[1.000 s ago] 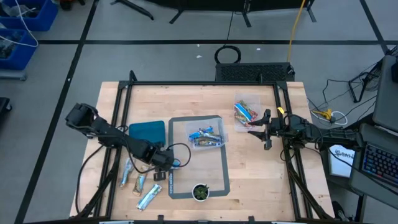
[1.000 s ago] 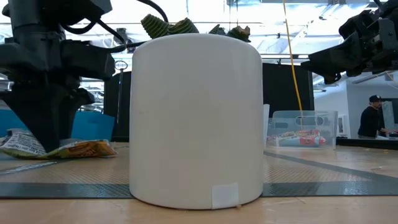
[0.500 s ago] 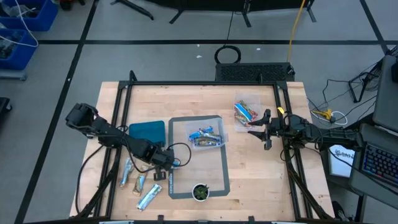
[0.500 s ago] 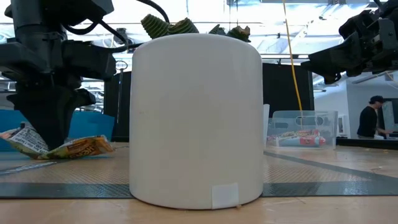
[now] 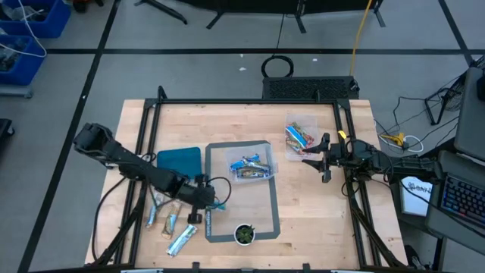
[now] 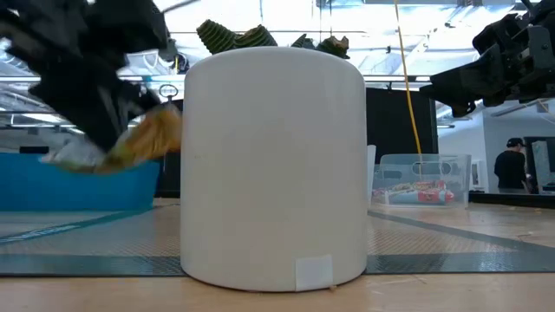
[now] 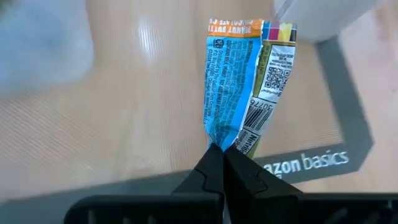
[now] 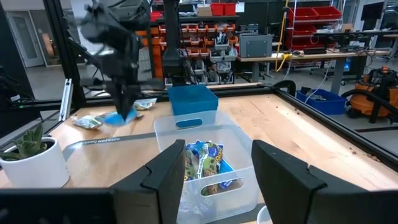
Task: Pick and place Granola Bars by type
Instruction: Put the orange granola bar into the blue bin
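Observation:
My left gripper is shut on a blue granola bar with an orange end, above the left edge of the grey mat. The low view shows that bar raised off the table. Three silvery bars lie flat on the wood to the gripper's left. A clear box on the mat holds blue bars. A second clear box holds orange-red ones. My right gripper hangs open beside that second box, its fingers apart with nothing between them. My left gripper pinches the bar's narrow wrapper end between its two fingertips. The bar runs on beyond the fingers, its orange end farthest from them. It is lifted clear of the mat and the table.
A white pot with a small green plant stands at the mat's near edge and fills the low view. A teal tray sits to the left of the mat. A person stands far behind the table.
My left gripper has shut on the blue bar that lay at the mat's left edge. One end of the bar tipped up first, then the gripper rose, and the whole bar now hangs clear of the table.

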`<action>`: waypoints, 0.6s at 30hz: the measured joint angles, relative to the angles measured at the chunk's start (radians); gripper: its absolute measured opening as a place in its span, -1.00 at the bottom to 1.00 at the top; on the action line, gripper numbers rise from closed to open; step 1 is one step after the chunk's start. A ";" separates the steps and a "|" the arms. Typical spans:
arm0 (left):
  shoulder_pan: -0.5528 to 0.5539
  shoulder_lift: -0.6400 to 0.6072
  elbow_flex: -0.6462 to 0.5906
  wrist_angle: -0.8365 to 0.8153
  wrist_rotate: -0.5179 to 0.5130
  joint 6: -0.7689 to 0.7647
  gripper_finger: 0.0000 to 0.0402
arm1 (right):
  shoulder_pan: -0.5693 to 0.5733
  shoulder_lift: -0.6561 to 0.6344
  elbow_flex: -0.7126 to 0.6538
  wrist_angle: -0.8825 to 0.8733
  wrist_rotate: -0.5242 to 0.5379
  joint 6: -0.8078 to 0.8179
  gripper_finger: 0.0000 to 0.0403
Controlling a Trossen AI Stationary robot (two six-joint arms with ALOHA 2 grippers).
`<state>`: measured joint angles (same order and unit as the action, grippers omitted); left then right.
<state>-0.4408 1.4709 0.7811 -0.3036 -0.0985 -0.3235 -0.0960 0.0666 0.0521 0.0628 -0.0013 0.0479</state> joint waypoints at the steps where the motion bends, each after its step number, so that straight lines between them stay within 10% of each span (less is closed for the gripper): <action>1: -0.006 -0.021 0.000 0.008 -0.016 0.019 -0.98 | 0.000 0.000 0.000 -0.001 0.000 0.000 -0.13; 12: -0.076 -0.166 0.001 0.180 -0.106 0.257 -0.99 | 0.000 0.000 0.000 -0.003 0.000 0.000 -0.13; 18: -0.079 -0.165 0.001 0.324 0.052 0.342 -0.99 | 0.000 0.000 0.000 -0.003 0.000 0.000 -0.13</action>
<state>-0.5194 1.3058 0.7818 0.0204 -0.0464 0.0185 -0.0960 0.0669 0.0521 0.0597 -0.0010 0.0483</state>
